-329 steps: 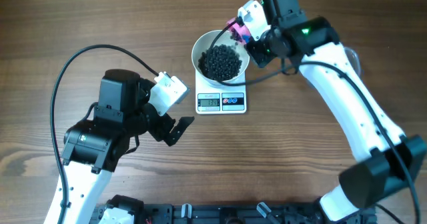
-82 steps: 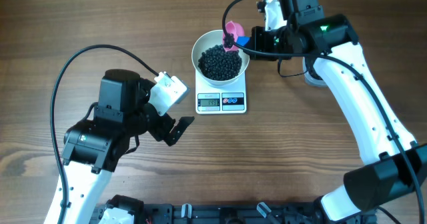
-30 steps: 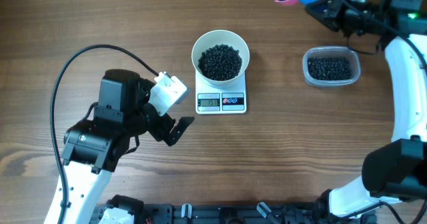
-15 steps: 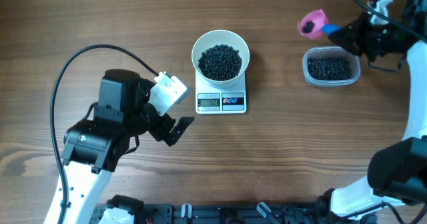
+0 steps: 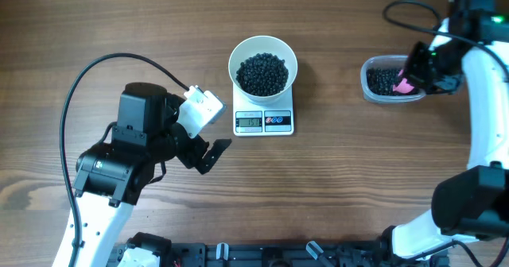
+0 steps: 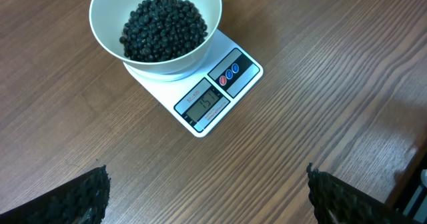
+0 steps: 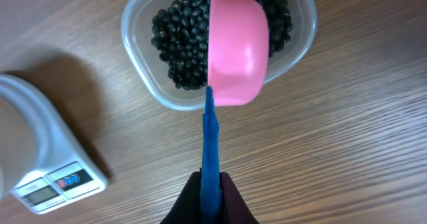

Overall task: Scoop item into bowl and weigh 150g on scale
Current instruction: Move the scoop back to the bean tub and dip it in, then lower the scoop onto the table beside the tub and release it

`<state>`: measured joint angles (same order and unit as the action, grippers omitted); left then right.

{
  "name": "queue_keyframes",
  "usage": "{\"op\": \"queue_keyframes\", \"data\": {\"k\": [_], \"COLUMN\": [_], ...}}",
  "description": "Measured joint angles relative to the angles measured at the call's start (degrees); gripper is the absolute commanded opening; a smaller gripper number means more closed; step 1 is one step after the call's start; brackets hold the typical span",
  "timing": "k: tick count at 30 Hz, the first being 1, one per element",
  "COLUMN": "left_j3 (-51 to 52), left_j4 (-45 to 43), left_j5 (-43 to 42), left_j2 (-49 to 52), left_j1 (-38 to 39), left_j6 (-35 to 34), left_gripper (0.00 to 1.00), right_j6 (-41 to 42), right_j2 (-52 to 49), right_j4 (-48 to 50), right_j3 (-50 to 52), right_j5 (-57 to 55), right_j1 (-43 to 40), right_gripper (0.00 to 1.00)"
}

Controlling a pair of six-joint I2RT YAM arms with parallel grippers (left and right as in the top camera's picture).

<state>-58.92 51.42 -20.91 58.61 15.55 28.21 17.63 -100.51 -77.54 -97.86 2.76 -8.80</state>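
Right gripper clamped on scoop, above bean tub — bowl well apart

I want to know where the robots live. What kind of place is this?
Probably a robot lab bench, not a kitchen: a wooden table, two cabled robot arms, and a small scale under a bowl.

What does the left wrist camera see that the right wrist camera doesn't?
Only the left wrist view looks down into the white bowl, which is heaped with black beans. Only the right wrist view shows the pink scoop over the clear tub that holds more beans, with its blue handle pinched in the right gripper. Both show the scale and the wooden table, though the right wrist view catches the scale only in a corner.
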Motion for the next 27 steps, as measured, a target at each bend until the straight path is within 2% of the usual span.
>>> {"op": "queue_keyframes", "data": {"k": [3,7,13,14,18,23,25,27], "left_j3": [0.0,0.0,0.0,0.0,0.0,0.0,0.0,0.0], "left_j4": [0.0,0.0,0.0,0.0,0.0,0.0,0.0,0.0], "left_j5": [0.0,0.0,0.0,0.0,0.0,0.0,0.0,0.0], "left_j2": [0.0,0.0,0.0,0.0,0.0,0.0,0.0,0.0], "left_j1": [0.0,0.0,0.0,0.0,0.0,0.0,0.0,0.0], "left_j6": [0.0,0.0,0.0,0.0,0.0,0.0,0.0,0.0], "left_gripper": [1.0,1.0,1.0,1.0,1.0,1.0,1.0,1.0], "right_j6": [3.7,5.3,5.5,5.5,6.7,15.7,19.7,23.6], "right_j2": [0.0,0.0,0.0,0.0,0.0,3.0,9.4,20.0], "right_j4": [0.6,3.2,3.8,3.6,3.8,3.9,3.9,3.9], "right_j3": [0.0,0.0,0.0,0.0,0.0,0.0,0.2,0.2], "right_j5": [-10.6,-18.3,-22.6,-23.3,-23.4,-14.4,-10.4,-7.9], "right_j1": [6.8,12.2,13.3,13.3,13.3,13.3,13.3,13.3], "right_gripper": [0.06,0.08,0.08,0.04,0.04,0.04,0.04,0.04]}}
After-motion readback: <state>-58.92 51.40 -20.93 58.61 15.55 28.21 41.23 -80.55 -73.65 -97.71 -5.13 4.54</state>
